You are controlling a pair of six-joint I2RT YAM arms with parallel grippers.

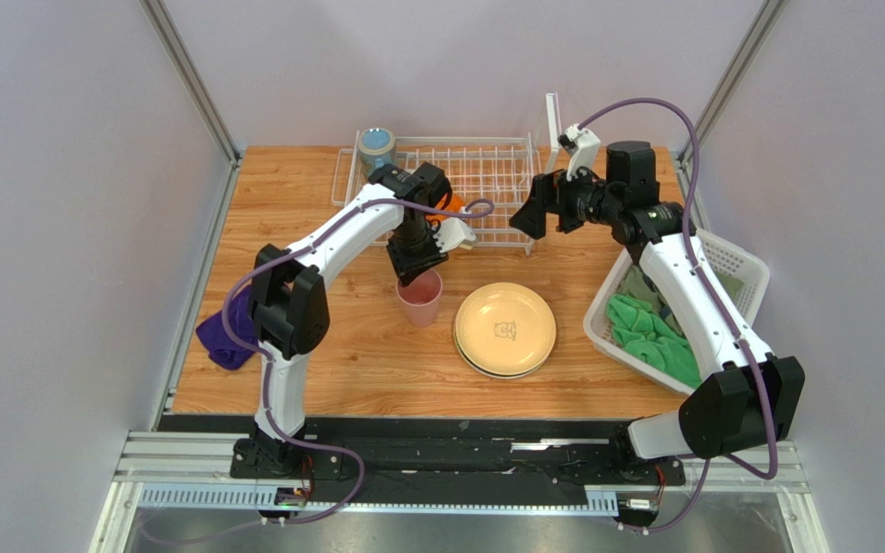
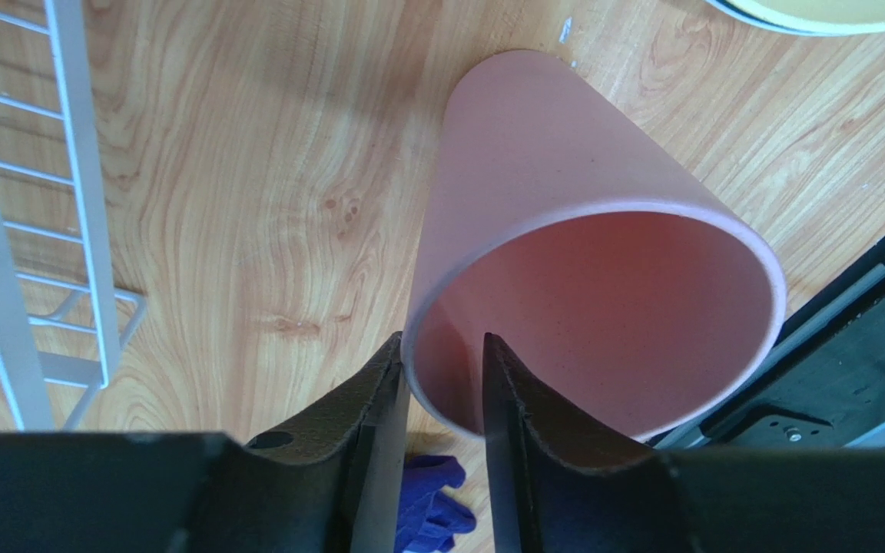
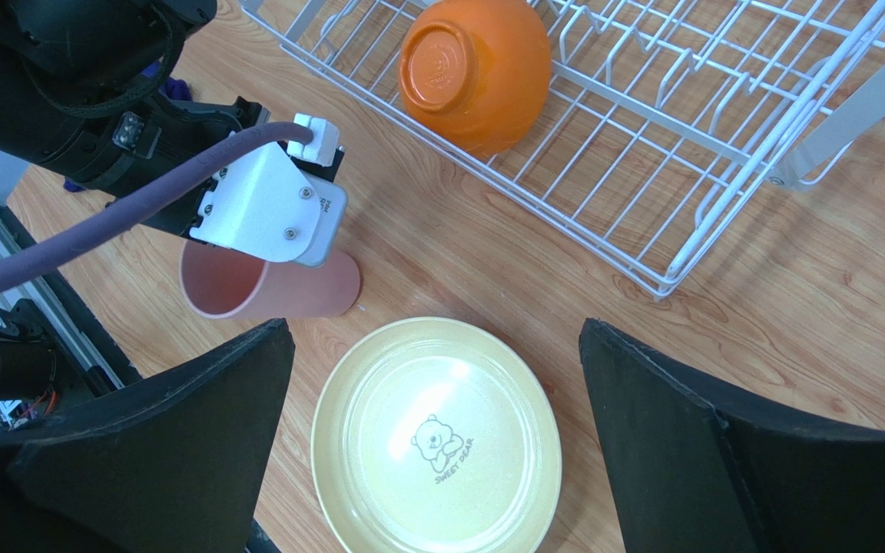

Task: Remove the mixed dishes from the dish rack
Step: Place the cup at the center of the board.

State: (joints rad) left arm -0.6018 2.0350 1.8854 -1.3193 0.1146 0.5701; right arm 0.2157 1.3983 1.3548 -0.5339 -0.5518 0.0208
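A pink tumbler stands upright on the wooden table, left of a cream-yellow plate that lies on a second plate's rim. My left gripper straddles the tumbler's rim, one finger inside and one outside, with a gap wider than the wall. The white wire dish rack holds an upside-down orange bowl and a blue mug in its far left corner. My right gripper hovers wide open at the rack's right end, holding nothing.
A purple cloth lies at the table's left edge. A white lattice basket with green cloths sits at the right edge. The rack's tall white panel rises behind my right wrist. Grey walls close in three sides.
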